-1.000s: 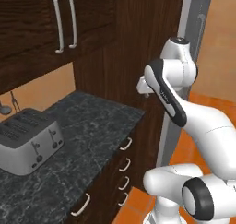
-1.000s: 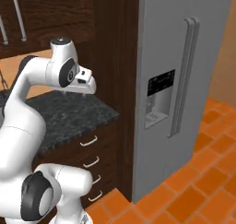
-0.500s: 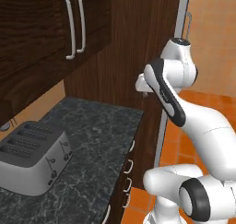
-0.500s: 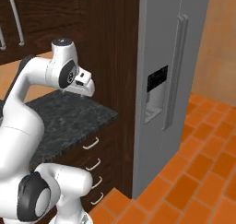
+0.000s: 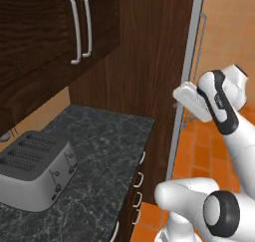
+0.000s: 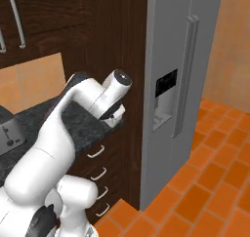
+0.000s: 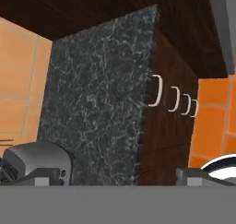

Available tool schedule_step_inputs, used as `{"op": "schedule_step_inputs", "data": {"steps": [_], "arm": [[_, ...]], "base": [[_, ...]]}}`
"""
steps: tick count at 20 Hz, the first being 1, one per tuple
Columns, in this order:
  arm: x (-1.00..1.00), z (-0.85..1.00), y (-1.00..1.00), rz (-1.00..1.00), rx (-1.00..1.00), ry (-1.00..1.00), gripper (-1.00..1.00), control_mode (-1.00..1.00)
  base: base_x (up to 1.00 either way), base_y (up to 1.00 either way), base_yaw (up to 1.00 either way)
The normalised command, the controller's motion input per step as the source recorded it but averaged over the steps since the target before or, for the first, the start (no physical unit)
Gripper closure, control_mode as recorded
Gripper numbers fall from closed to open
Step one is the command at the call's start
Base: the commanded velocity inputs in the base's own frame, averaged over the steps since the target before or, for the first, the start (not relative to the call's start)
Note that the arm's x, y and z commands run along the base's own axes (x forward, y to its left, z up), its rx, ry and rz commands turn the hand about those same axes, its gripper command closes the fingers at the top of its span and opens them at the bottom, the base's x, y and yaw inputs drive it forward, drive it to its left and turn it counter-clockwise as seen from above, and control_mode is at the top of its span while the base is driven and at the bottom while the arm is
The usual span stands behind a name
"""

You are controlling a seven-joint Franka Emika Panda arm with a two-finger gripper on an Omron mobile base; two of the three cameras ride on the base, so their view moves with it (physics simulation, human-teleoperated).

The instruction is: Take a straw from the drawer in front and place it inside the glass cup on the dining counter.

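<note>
A stack of dark brown drawers with small white curved handles sits shut under the black granite worktop; the top drawer meets the worktop's edge. My gripper hangs in front of the worktop's end, looking down on it, and stands open with nothing between its dark fingertips. My hand is level with the tall cabinet side, beside the fridge's edge. The drawer fronts lie below and behind my forearm. The straw, the glass cup and the dining counter are out of view.
A silver toaster stands on the worktop at the left. Upper cabinet doors with long silver handles hang above it. A tall dark cabinet side and a grey fridge stand to the right, with orange tiled floor before them.
The whole picture has shifted: the base has moved, so the toaster, worktop and fridge now look closer. The arm has folded lower, and the hand now hangs in front of the worktop's end.
</note>
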Motion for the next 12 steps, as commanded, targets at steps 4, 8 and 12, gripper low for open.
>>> {"op": "schedule_step_inputs", "data": {"steps": [4,8,12], "arm": [[0.0,-1.0,-0.66,0.0,0.47,0.0,-1.0,-1.0],[0.09,-1.0,-0.35,0.0,0.45,0.0,-1.0,-1.0],[0.2,-0.95,-0.02,0.0,0.32,-0.02,-1.0,-1.0]], "base": [[0.0,0.0,0.0],[0.0,0.0,0.0],[0.0,0.0,0.0]]}}
